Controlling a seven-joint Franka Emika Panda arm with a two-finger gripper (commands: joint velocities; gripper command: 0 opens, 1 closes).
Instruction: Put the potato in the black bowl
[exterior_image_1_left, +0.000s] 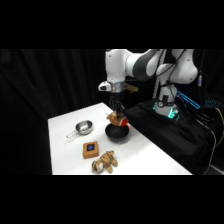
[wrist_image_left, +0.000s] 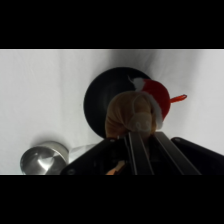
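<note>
One white table (exterior_image_1_left: 145, 155) fills the middle of the side view, and all around it the room is dark, with black cloth behind and a black draped surface to the right where my base (exterior_image_1_left: 167, 107) stands with a teal glow on it. Four things rest on the table. A small silver pan (exterior_image_1_left: 84, 127) with a thin handle sits toward the far left. A flat brown square block (exterior_image_1_left: 91, 149) with a blue mark lies nearer, and a lumpy beige plush toy (exterior_image_1_left: 105, 162) lies nearest of all, just beside the block. The black bowl (exterior_image_1_left: 117, 133) stands to the right of the pan, well apart from it.

My claw (exterior_image_1_left: 118, 116) comes down from above and hangs directly over the black bowl. It is clenched around the potato (exterior_image_1_left: 119, 120), which I hold above the bowl's far rim; I cannot tell from the side view whether the potato touches the rim.

In the wrist view, my fingers (wrist_image_left: 136, 150) rise from the bottom edge and press close together against the potato (wrist_image_left: 135, 112), a tan lump with a red patch on its right side and a thin orange bit sticking out past the red. The black bowl (wrist_image_left: 100, 102) shows behind it against the white table (wrist_image_left: 40, 90), and the silver pan (wrist_image_left: 42, 159) shines at the lower left.
</note>
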